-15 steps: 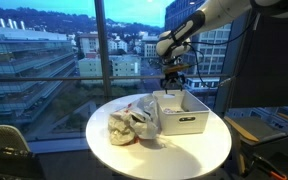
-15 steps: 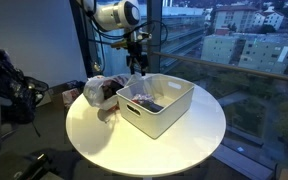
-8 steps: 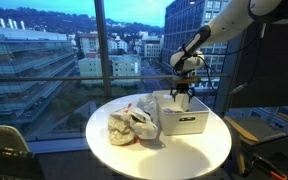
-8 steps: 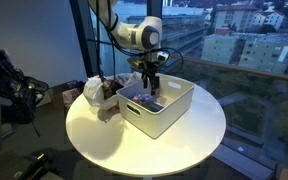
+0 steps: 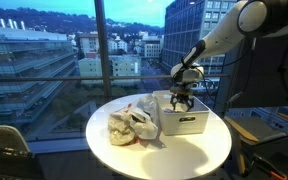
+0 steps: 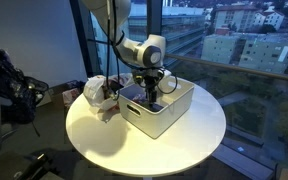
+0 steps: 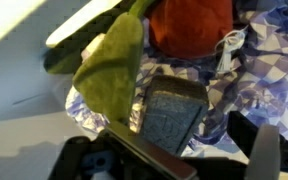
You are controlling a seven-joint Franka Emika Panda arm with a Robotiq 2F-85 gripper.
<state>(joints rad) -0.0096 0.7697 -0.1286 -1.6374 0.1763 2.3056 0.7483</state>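
White bin [image 6: 167, 120] on the round counter [image 6: 99, 142] holds the gripper [image 6: 150, 98], jaws apart over a green cloth [image 7: 109, 70] and checked fabric [image 7: 259, 65].

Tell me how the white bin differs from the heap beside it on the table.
The bin is a rigid, white, straight-walled box; the heap is crumpled and shapeless, beige and white with some red. The claw reaches down into the bin, while the heap lies apart from it. Both sit side by side on the round white table.
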